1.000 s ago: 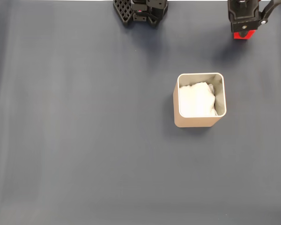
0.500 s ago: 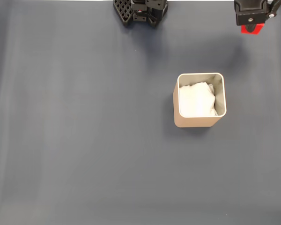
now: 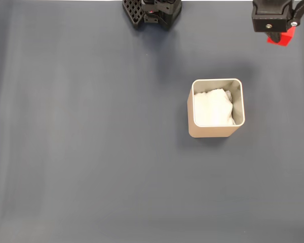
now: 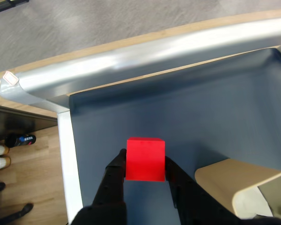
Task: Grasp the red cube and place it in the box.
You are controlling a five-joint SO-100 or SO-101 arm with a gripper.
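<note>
A small bright red cube [image 4: 145, 159] sits clamped between the two black fingers of my gripper [image 4: 145, 171] in the wrist view, lifted above the dark blue mat. In the fixed view the gripper [image 3: 279, 36] hangs at the top right edge, with a corner of the red cube [image 3: 283, 37] peeking out below the black wrist block. The beige box [image 3: 216, 108] with white padding inside stands on the mat, below and to the left of the gripper in the fixed view. Its rounded beige rim [image 4: 243, 180] shows at the lower right of the wrist view.
The black arm base [image 3: 152, 12] sits at the top middle of the fixed view. In the wrist view a silver table rail [image 4: 145, 56] and white mat border [image 4: 68, 164] mark the table's edge, with wooden floor beyond. Wide bare mat lies left of and below the box.
The gripper with the red cube has moved to the right along the top edge over the last second. The box has stayed put.
</note>
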